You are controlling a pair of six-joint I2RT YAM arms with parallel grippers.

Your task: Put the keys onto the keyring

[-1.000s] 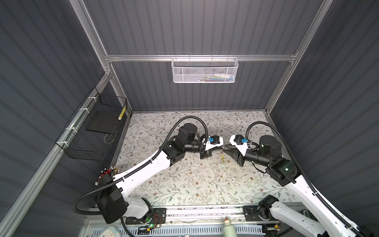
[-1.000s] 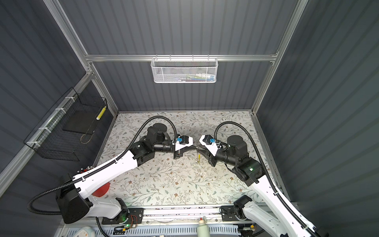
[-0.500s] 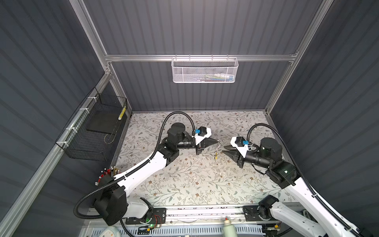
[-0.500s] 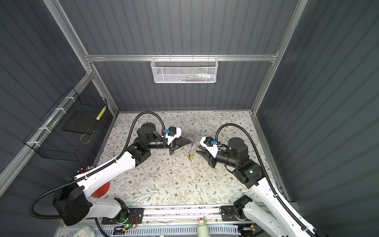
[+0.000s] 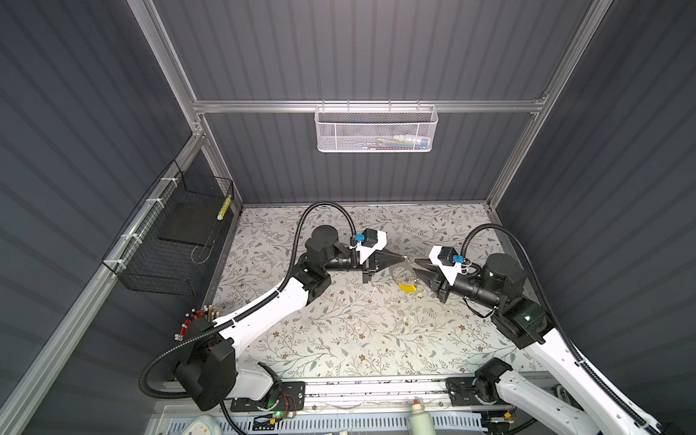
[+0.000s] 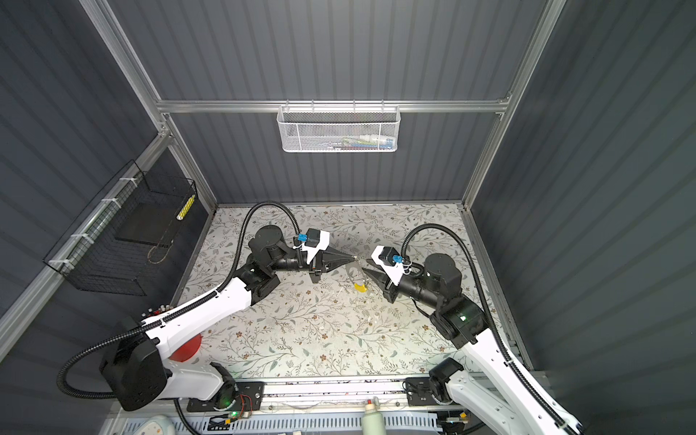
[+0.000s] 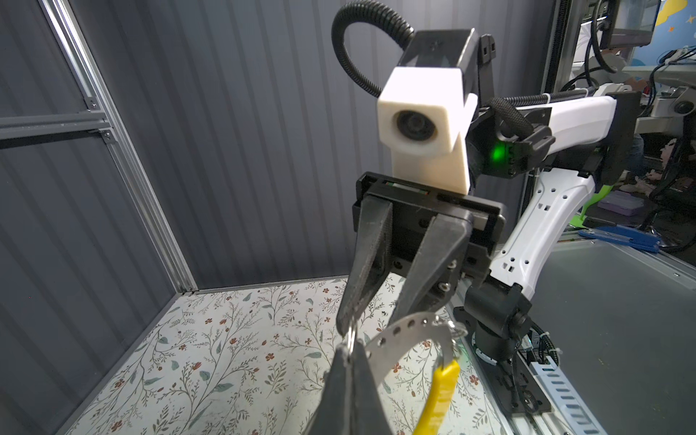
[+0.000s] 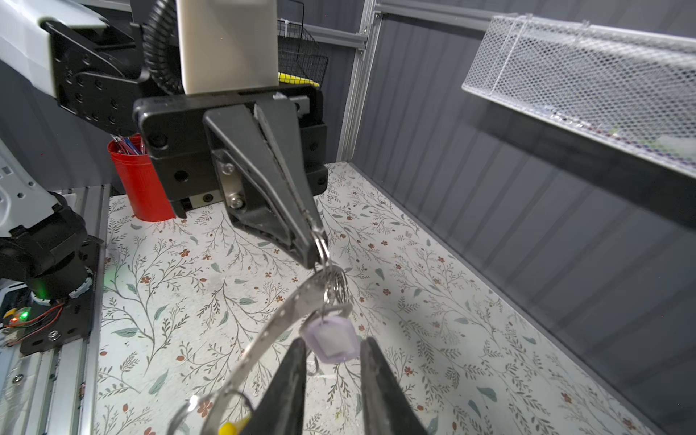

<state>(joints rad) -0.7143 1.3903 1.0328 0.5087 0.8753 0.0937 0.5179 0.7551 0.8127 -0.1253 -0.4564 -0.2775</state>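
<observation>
The keyring (image 7: 406, 331) shows as a silvery perforated band with a yellow piece (image 7: 440, 391), held above the table's middle. In both top views it hangs between the two arms (image 5: 408, 288) (image 6: 359, 288). My left gripper (image 7: 348, 352) (image 5: 406, 258) is shut on a small wire ring (image 8: 322, 244) at the band's end. One of the keys shows only as a pale lilac head (image 8: 331, 341), hanging from a ring on the band (image 8: 271, 331). My right gripper (image 8: 333, 342) (image 5: 415, 269) faces the left one with its jaws apart on either side of that head. Other keys are not visible.
A red cup of pens (image 8: 141, 180) (image 6: 186, 348) stands at the table's front left, by the left arm's base. A white mesh basket (image 5: 374, 130) hangs on the back wall and a black wire basket (image 5: 169, 233) on the left wall. The floral table (image 5: 339, 339) lies below.
The left gripper has turned level and risen slightly with the keyring. The band now hangs between the two tips, and the right jaws stand round the pale key head.
</observation>
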